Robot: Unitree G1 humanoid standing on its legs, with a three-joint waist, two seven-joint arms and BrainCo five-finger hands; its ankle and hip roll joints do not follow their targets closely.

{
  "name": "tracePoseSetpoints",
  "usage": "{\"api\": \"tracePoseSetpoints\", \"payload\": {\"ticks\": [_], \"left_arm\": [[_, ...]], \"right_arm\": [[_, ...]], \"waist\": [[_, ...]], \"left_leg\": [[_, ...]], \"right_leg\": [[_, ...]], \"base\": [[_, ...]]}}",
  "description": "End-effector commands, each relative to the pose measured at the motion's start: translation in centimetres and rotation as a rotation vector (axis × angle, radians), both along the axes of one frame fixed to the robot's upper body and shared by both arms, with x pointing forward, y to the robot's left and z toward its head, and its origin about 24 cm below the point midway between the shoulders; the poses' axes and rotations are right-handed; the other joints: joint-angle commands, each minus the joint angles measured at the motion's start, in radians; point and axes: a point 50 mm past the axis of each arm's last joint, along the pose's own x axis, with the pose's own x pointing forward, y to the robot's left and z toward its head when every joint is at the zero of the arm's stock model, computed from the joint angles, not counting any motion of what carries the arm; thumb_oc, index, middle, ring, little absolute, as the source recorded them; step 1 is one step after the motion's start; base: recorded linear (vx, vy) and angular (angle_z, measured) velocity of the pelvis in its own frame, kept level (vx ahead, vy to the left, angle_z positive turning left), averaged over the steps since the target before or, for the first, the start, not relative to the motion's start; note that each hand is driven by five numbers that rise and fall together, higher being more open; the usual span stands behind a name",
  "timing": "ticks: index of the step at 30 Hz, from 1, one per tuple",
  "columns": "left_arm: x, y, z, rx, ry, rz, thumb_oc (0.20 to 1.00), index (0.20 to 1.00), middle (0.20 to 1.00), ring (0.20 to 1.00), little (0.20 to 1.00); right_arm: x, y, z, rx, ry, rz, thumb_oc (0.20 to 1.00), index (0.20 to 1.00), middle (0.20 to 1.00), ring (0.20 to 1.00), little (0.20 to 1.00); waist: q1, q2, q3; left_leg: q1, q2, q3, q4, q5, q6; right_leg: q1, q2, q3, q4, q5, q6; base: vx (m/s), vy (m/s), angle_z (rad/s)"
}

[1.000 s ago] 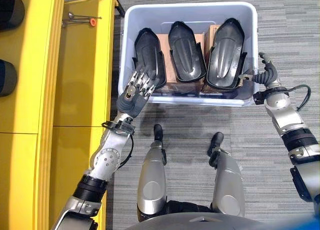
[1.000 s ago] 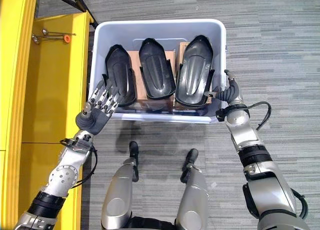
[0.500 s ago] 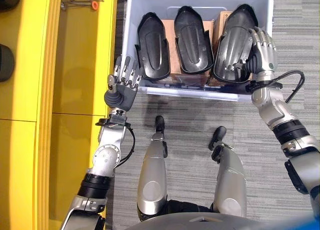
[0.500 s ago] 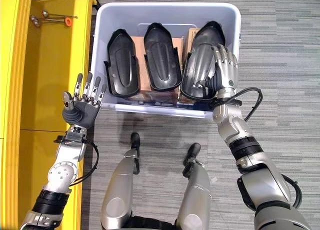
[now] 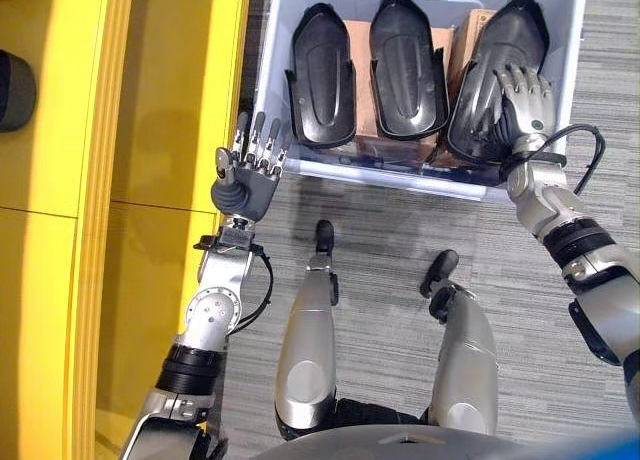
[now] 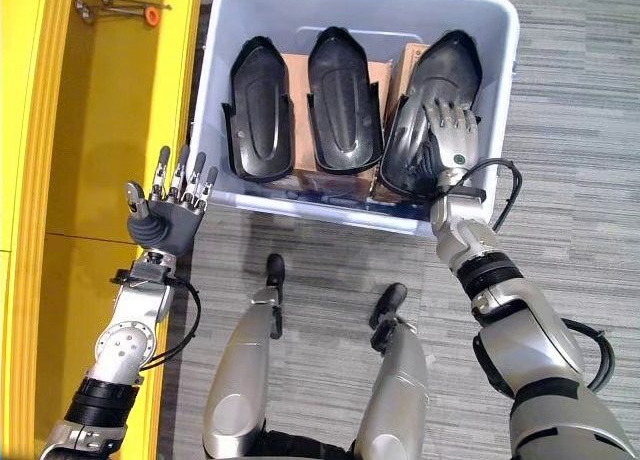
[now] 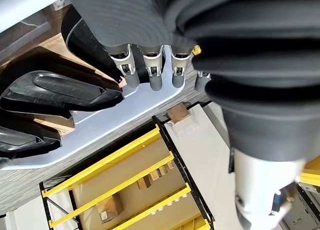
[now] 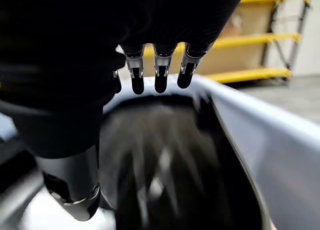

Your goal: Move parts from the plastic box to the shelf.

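**Right hand moves over the rightmost part in the box**

The robot's right hand [image 6: 447, 138] moves over the near end of the rightmost black moulded part [image 6: 432, 90], one of three standing side by side in the pale plastic box [image 6: 505, 90] on the floor. Its fingers are spread and gently bent along the shell, moving just above it, with the thumb at the part's near edge; no closed grasp can be made out. The middle part [image 6: 343, 98] and the left part [image 6: 260, 108] sit untouched beside it, all three propped on brown cardboard blocks [image 6: 291, 75]. The left hand [image 6: 170, 215] hovers just outside the box's near left corner, fingers straight and holding nothing, between the box and the yellow shelf [image 6: 95, 130].

To lift cleanly, the right hand would likely do best to wrap the part's raised side edge, fingers on one flank and thumb opposing, since the glossy curved shell looks slippery under a flat palm. Drawing it straight up should keep it off the box's right wall and off the neighbouring middle part.

The box stands on grey striped carpet [image 6: 570, 180]. The shelf runs along the left, its deck bare close to the box; a small metal tool with an orange tip [image 6: 115, 7] lies at its far end.
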Motion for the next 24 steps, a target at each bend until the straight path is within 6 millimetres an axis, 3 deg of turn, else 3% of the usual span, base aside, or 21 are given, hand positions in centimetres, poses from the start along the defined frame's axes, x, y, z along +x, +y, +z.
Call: {"api": "tracePoseSetpoints", "payload": {"ticks": [1, 3, 9, 15, 24], "left_arm": [[-0.6, 0.1, 1.5, 0.019, -0.063, -0.016, 1.0, 1.0, 1.0, 1.0, 1.0], [-0.4, 0.0, 2.1, 0.014, -0.055, -0.011, 1.0, 1.0, 1.0, 1.0, 1.0], [0.3, -0.5, 2.6, 0.002, -0.04, -0.008, 1.0, 1.0, 1.0, 1.0, 1.0], [0.8, -1.0, 2.8, 0.021, -0.035, 0.003, 1.0, 1.0, 1.0, 1.0, 1.0], [0.7, -1.0, 2.4, 0.025, -0.028, -0.015, 1.0, 1.0, 1.0, 1.0, 1.0]], "right_arm": [[0.7, 1.1, 0.5, 0.414, 0.037, 0.037, 1.0, 1.0, 1.0, 1.0, 1.0], [0.9, 1.8, -0.2, 0.668, 0.025, 0.044, 1.0, 1.0, 1.0, 1.0, 1.0], [1.2, 2.7, -0.9, 0.822, 0.06, 0.075, 1.0, 1.0, 1.0, 1.0, 1.0], [1.5, 6.3, 0.0, 0.798, 0.126, 0.332, 1.0, 1.0, 1.0, 1.0, 1.0], [1.4, 8.1, 1.7, 0.691, 0.058, 0.384, 1.0, 1.0, 1.0, 1.0, 1.0]], "waist": [[0.008, 0.006, -0.038], [0.007, 0.01, -0.038], [0.002, 0.016, -0.038], [0.001, 0.02, -0.038], [0.004, 0.023, -0.038]], "left_leg": [[-0.033, -0.018, 0.013, 0.02, -0.029, 0.043], [-0.048, -0.019, 0.011, 0.028, -0.029, 0.042], [-0.088, -0.02, 0.004, 0.06, -0.035, 0.043], [-0.127, -0.022, -0.001, 0.116, -0.047, 0.047], [-0.117, -0.02, -0.003, 0.13, -0.048, 0.047]], "right_leg": [[0.016, -0.008, 0.009, 0.068, -0.052, 0.059], [-0.003, -0.008, 0.012, 0.085, -0.058, 0.054], [-0.05, -0.007, 0.015, 0.13, -0.068, 0.044], [-0.084, -0.014, 0.019, 0.184, -0.083, 0.036], [-0.074, -0.014, 0.019, 0.201, -0.087, 0.037]], "base": [[0.0, 0.028, 0.08], [0.01, 0.035, 0.03], [0.0, 0.021, -0.03], [-0.01, -0.008, -0.04], [0.0, -0.007, 0.01]]}}
